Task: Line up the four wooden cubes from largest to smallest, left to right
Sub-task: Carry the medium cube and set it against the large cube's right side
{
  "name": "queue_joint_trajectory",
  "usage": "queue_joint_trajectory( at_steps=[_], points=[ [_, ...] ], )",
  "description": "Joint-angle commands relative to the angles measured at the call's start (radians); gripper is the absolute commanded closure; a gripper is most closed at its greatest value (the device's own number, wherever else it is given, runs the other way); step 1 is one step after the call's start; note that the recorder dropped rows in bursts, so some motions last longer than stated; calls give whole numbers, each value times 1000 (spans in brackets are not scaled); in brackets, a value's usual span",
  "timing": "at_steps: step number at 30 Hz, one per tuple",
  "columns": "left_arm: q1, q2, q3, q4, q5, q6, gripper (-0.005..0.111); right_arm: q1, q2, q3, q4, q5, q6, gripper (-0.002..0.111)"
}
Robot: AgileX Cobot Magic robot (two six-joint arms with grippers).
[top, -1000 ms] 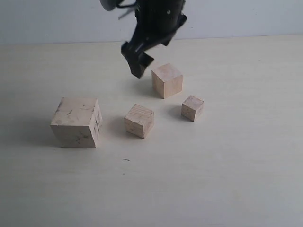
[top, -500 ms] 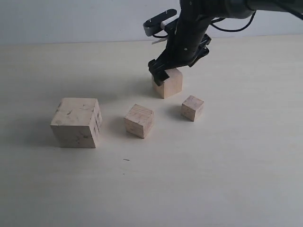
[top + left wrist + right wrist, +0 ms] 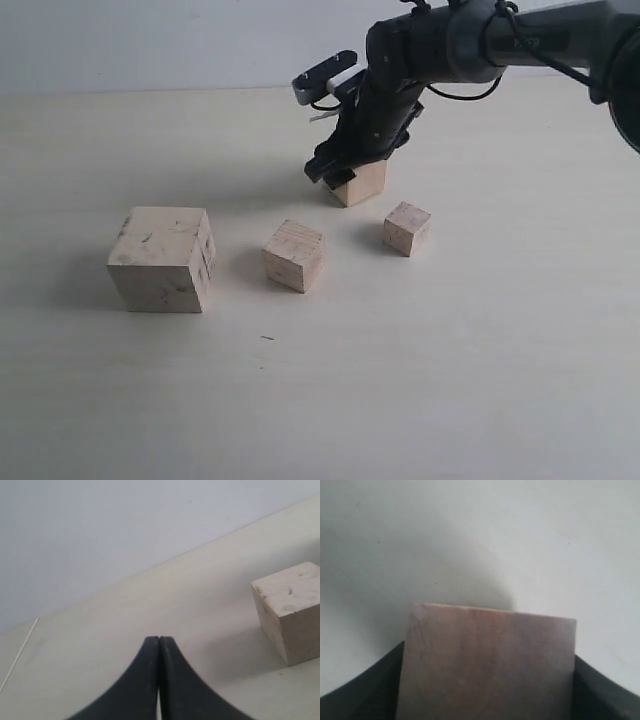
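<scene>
Four pale wooden cubes sit on the table. The largest cube (image 3: 160,258), with dark scuffs, is at the left and also shows in the left wrist view (image 3: 292,610). The third-size cube (image 3: 294,255) is in the middle and the smallest cube (image 3: 407,228) to its right. Behind them, the second-largest cube (image 3: 365,183) stands under my right gripper (image 3: 342,172). That gripper is open and lowered over this cube (image 3: 487,660), with its fingers (image 3: 375,690) close along both sides. My left gripper (image 3: 159,639) is shut on nothing, high over bare table, and out of the exterior view.
The pale table (image 3: 450,380) meets a light wall (image 3: 120,40) at the back. A tiny dark speck (image 3: 267,338) lies in front of the cubes. The right arm (image 3: 500,40) reaches in from the upper right.
My right gripper has come down from above the table onto the second-largest cube and now straddles it. None of the cubes has moved.
</scene>
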Motion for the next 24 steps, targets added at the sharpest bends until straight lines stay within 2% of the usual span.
queue_joint_trajectory(
  at_steps=[1, 3, 5, 6, 8, 11, 24],
  points=[
    [1, -7, 0, -5, -4, -4, 107, 7, -129, 0, 10, 5, -54, 106],
    [1, -7, 0, -5, -4, -4, 107, 34, -224, 0, 89, 31, -171, 107],
    [1, -7, 0, -5, -4, -4, 107, 80, -293, 0, 227, 103, -383, 107],
    [1, -7, 0, -5, -4, -4, 107, 112, -312, 0, 295, 181, -553, 107],
    [1, -7, 0, -5, -4, -4, 107, 159, -310, 1, 334, 261, -666, 107],
    [1, -7, 0, -5, -4, -4, 107, 221, -266, 49, 342, 207, -716, 107],
    [1, -7, 0, -5, -4, -4, 107, 258, -175, 115, 378, 160, -804, 107]
  ],
)
